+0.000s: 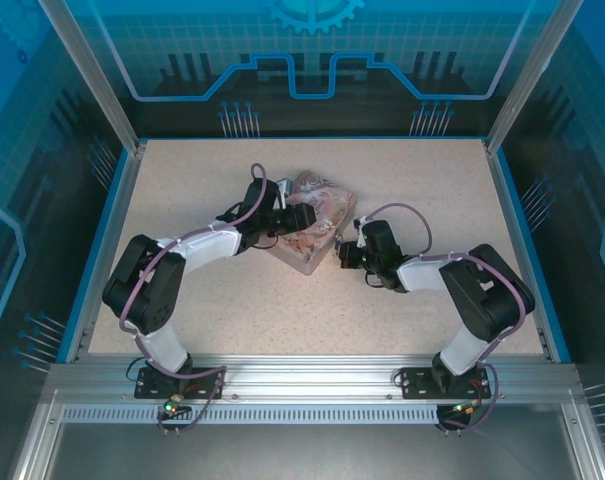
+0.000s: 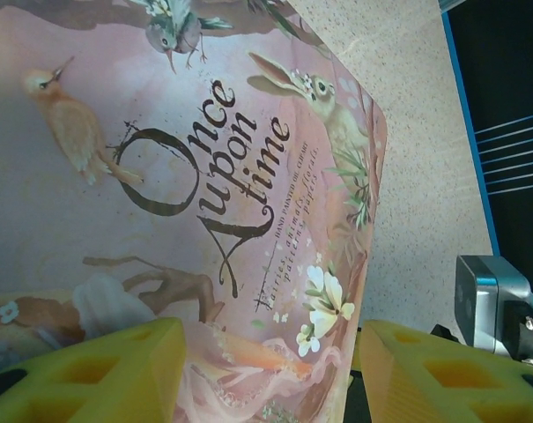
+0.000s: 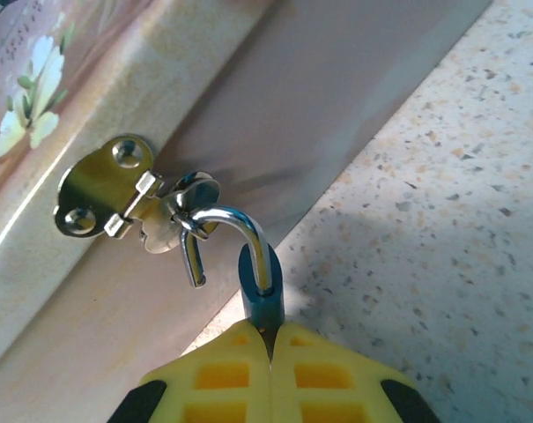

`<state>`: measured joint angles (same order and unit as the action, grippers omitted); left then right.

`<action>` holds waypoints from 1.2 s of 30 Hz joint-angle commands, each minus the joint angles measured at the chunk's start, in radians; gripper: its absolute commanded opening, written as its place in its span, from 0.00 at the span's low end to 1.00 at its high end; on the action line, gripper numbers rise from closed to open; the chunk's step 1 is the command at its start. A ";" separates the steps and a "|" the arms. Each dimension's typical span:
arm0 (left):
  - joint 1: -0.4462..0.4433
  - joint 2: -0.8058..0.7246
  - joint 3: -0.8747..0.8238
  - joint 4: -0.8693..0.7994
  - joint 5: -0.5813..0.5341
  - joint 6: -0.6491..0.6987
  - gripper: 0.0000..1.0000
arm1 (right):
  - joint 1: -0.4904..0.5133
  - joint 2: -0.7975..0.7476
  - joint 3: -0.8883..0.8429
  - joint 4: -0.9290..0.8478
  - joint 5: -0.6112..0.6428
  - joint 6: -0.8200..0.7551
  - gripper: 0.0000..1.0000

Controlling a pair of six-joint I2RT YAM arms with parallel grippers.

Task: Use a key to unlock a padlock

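Padlock, small, blue-bodied with silvery steel shackle, is hanging open-shackled through the brass hasp of the pink pictured tin, the right gripper pinching its body tight and best rotating gently to unhook it (left gripper is open above the tin).

The tin is looking like smooth printed metal, kinda satin. On the tin's side the hasp is gleaming brassy, and the padlock is showing a polished chrome shackle and glossy blue body. The right claw is looking like matt yellow plastic, and the worktop beside the tin is looking speckled and matt.
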<state>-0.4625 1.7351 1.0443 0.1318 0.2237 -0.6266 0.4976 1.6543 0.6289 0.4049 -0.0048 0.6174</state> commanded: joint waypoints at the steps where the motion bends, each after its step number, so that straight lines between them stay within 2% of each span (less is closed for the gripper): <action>1: -0.011 0.012 -0.046 -0.179 -0.041 0.003 0.58 | 0.013 -0.036 0.051 -0.114 0.126 -0.007 0.00; 5: -0.037 0.010 -0.046 -0.184 -0.047 -0.001 0.59 | 0.027 -0.032 0.105 -0.238 0.189 0.014 0.00; 10: -0.070 -0.001 -0.060 -0.196 -0.075 -0.006 0.59 | 0.030 -0.033 0.140 -0.300 0.234 0.046 0.00; 17: -0.096 0.001 -0.091 -0.181 -0.075 -0.025 0.59 | 0.029 -0.043 0.147 -0.226 0.209 0.017 0.00; 36: -0.109 0.024 -0.098 -0.175 -0.071 -0.018 0.59 | -0.036 -0.049 0.223 -0.256 0.151 0.054 0.00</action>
<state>-0.5579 1.7061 1.0107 0.1375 0.1455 -0.6289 0.4927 1.6398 0.7959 0.1005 0.1215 0.6479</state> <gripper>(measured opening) 0.591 0.048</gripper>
